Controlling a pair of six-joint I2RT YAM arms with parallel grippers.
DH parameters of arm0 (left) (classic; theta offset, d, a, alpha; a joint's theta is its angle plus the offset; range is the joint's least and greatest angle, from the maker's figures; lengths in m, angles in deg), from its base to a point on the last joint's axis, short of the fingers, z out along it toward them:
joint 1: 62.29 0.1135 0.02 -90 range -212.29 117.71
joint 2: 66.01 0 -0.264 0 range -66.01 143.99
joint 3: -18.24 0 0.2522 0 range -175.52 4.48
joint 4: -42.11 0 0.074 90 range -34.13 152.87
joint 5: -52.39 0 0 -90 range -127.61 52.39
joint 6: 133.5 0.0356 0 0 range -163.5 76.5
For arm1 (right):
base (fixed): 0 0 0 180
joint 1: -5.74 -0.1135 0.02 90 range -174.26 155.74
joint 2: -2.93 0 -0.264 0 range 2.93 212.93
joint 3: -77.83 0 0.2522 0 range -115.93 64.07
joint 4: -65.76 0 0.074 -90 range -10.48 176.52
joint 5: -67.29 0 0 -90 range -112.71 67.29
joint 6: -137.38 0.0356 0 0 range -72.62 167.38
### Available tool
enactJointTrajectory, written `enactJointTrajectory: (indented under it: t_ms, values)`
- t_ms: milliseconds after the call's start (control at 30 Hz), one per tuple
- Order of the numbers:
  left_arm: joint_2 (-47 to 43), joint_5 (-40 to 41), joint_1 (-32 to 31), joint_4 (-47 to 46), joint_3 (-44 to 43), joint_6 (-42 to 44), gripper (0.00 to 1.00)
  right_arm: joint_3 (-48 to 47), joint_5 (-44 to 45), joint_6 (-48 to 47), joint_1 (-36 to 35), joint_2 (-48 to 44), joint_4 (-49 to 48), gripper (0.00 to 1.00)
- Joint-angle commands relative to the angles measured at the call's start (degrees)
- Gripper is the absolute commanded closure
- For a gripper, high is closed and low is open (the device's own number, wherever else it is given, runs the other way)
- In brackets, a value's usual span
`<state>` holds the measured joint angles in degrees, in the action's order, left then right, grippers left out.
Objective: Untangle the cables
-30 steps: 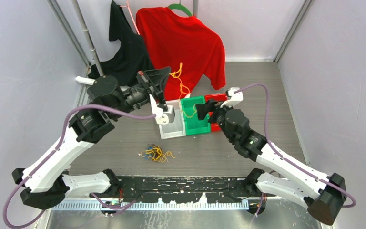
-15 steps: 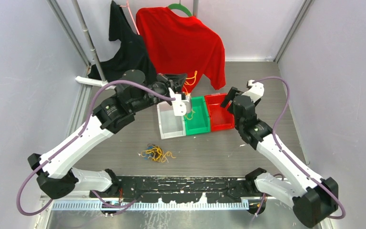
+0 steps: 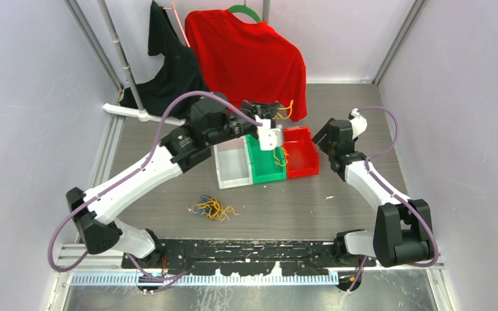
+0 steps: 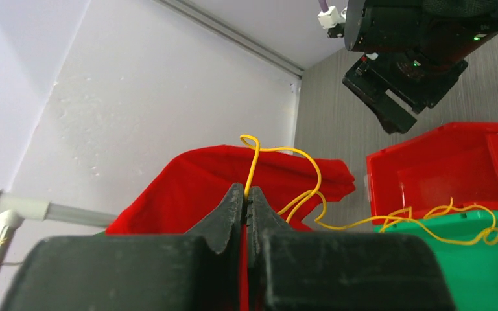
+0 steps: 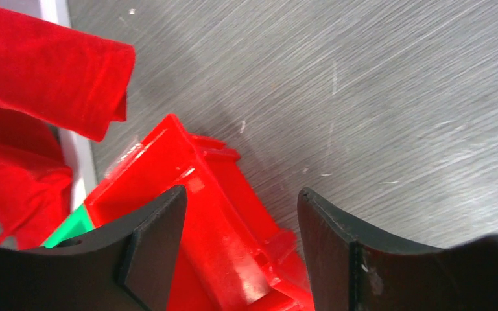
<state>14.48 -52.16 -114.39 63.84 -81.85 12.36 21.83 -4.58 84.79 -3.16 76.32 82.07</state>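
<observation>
Cables lay in two places. A small tangle (image 3: 213,208) of yellow, blue and dark strands sat on the table, well behind and below the left pincer (image 4: 245,194), and one yellow cable (image 4: 311,170) was pinched in that pincer. Its jaws were pressed fully together on the strand, which looped up just past the fingertips. From there it trailed ahead and to the right, running along the rim of the green bin (image 4: 467,259) and ending in a small curl. Whether any of it lay inside the bin could not be told. The red bin (image 4: 454,162) stood just beyond the green one, just left of the right pincer (image 5: 240,197), whose jaws stood well apart with nothing between them.

The step in hand looked like delivering the freed yellow strand to a bin. Done well, the left pincer would hold its grip until it hung over the chosen bin, then lower so the slack coiled inside rather than over the wall. It would also need to stay clear of the red shirt (image 4: 188,188) just beside the fingertips.
</observation>
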Motion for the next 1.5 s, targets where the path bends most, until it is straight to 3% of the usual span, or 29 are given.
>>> enactJointTrajectory:
  t_ms: [0,333,600,967,1233,1467]
  values:
    - [4.77,-1.21,-0.29,-8.60,-3.84,-3.22,1.00,1.19,-6.96,7.24,1.01,-0.93,-7.87,0.34]
    - [12.10,-1.51,-0.79,-12.37,-10.17,-5.35,1.00,8.56,-11.77,14.59,1.08,1.90,-15.48,0.50]
    - [14.39,0.34,-1.09,-9.63,-10.42,-6.68,1.00,13.82,-14.60,20.67,1.07,-3.18,-18.53,0.57]
    - [16.89,2.67,-1.08,-7.88,-2.92,-10.01,1.00,15.84,-13.36,21.98,1.08,-12.45,-13.75,0.51]
    - [23.92,3.49,-1.35,-5.62,-6.28,-15.57,1.00,11.89,-3.76,19.25,1.09,-20.18,-0.42,0.46]
    - [29.73,2.86,-1.38,-0.38,-9.85,-26.43,1.00,10.04,5.96,18.76,1.38,-25.47,5.86,0.43]
